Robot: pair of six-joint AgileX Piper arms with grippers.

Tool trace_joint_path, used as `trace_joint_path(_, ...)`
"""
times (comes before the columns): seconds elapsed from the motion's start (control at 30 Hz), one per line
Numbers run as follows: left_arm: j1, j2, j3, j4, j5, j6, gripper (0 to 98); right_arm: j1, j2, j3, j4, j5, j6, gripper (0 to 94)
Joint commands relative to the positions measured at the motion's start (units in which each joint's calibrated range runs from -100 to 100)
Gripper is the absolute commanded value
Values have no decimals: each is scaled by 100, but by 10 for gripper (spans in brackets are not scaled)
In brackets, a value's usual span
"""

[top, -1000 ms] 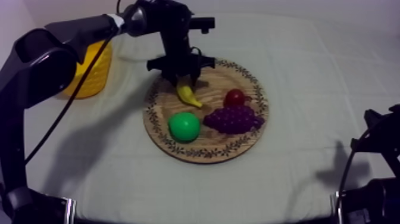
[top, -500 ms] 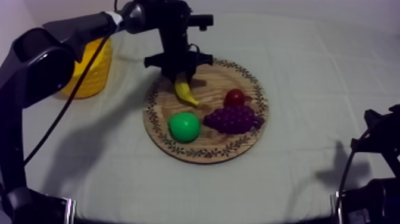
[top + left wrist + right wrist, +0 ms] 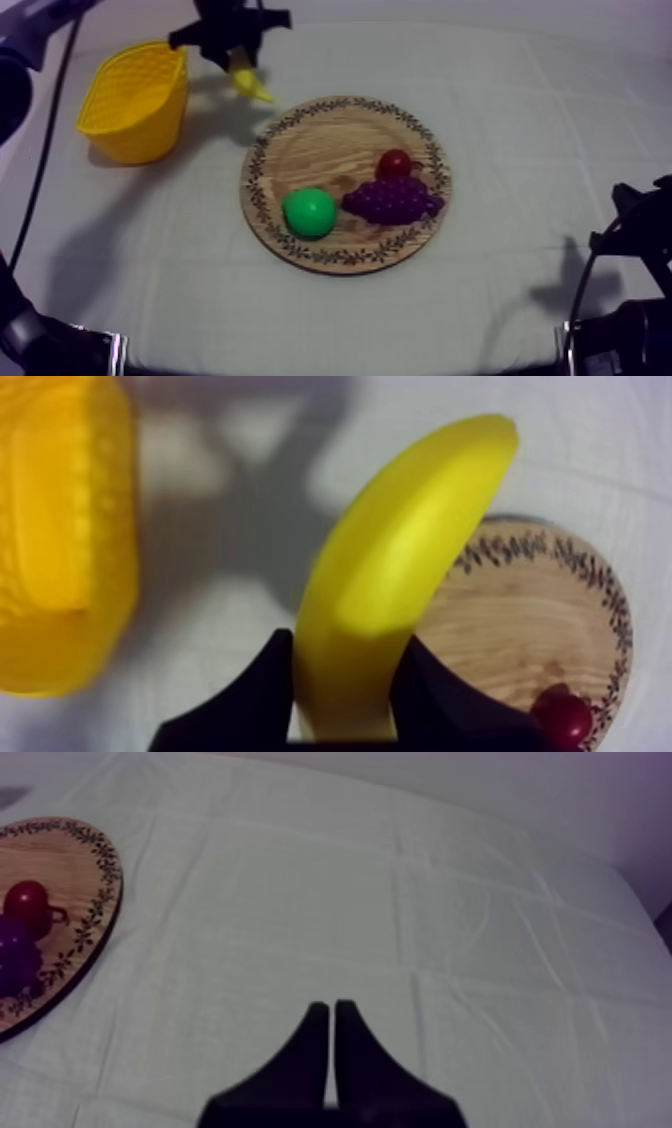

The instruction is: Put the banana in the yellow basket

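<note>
The left gripper (image 3: 238, 52) was pinching the banana (image 3: 249, 82) by one end, a black finger (image 3: 238, 701) pressed against each side of the fruit. The banana was off the round wooden board (image 3: 322, 140) and hung over the grey-white cloth (image 3: 520, 130), between the board's far rim and the yellow basket (image 3: 133, 102). It was near the basket's rim but outside it.

In the top view the banana's long axis ran at a slant. The gripped end was uppermost under the fingers, and the free tip pointed down and toward the board. In the left wrist view the fruit stretched away from the fingers in a gentle curve. Its free end bent toward the board's side and lay over bare cloth just past the patterned rim, with the basket on the other side of it.

On the board lay a green fruit (image 3: 309, 212), a bunch of purple grapes (image 3: 392, 201) and a small red fruit (image 3: 396, 163). The red fruit touched the grapes, and the green fruit lay just beside them.

The right gripper (image 3: 331, 1044) had its two fingers pressed together in a narrow wedge with nothing between them. It was held well above the table at the right side, well apart from the board.
</note>
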Motion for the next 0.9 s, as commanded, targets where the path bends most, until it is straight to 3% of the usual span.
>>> trace_joint_path(0.0,-293,-430,191,-36,11,-10,319,-2,-2,-3,1,21,-1,3)
trace_joint_path(0.47,-1593,-1308,1878,-136,-535,-122,315,4,-2,-3,1,21,4,3)
trace_joint_path(0.87,-1809,-988,2347,-71,-1104,-136,311,6,-2,-3,1,21,4,3)
